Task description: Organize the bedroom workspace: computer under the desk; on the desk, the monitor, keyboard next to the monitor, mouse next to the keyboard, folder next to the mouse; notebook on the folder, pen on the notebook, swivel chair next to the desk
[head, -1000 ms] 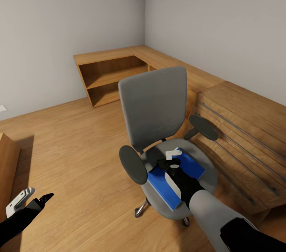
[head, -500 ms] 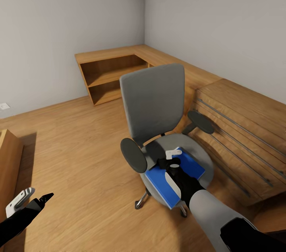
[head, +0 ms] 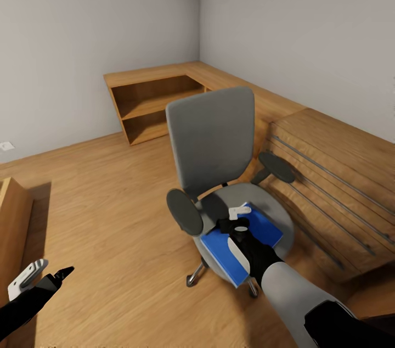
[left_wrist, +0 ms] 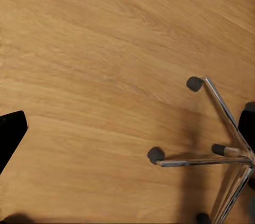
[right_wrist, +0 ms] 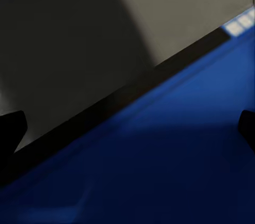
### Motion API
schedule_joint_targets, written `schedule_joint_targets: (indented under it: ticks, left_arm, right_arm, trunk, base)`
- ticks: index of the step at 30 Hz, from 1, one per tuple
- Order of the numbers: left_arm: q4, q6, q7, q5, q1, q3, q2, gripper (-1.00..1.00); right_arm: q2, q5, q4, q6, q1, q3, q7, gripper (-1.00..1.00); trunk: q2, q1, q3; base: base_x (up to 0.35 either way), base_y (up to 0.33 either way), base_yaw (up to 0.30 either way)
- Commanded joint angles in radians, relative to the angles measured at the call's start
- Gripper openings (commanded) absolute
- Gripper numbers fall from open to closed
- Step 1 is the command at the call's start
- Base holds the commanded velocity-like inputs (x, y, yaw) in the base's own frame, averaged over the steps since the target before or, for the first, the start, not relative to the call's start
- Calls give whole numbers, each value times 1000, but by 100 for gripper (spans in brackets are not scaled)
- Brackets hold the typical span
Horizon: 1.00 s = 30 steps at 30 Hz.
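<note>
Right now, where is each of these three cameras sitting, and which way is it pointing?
Head view: on the robot's head, looking down at the swivel chair and blue folder; both arms and the right pincer show.
Left wrist view: by the left pincer, facing the floor and the chair's base.
Right wrist view: by the right pincer, close over the folder.
Shared: head and right wrist both show the folder.

A wood floor (head: 109, 200) spans the lower left and centre of the head view. An open wooden shelf unit (head: 151, 104) stands at upper centre, in the corner of two grey walls (head: 82, 35). A wooden cabinet (head: 334, 183) with metal rails lies at right. Another wooden edge (head: 12, 216) shows at far left.
</note>
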Motion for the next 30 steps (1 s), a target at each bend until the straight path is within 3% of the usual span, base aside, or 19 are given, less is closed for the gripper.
schedule_joint_targets:
  ticks: [1, 30]
  left_arm:
    - [-1, 5, 9, 11, -1, 1, 0, 100]
    - [-1, 5, 9, 11, -1, 2, 2, 100]
  right_arm:
    - [-1, -18, 13, 5, 0, 8, -9, 100]
    - [-2, -18, 13, 1, 0, 6, -7, 100]
  trunk:
    - [0, 0, -1]
    - [0, 0, -1]
  base:
    - [-204, 0, 0]
    - [-81, 0, 0]
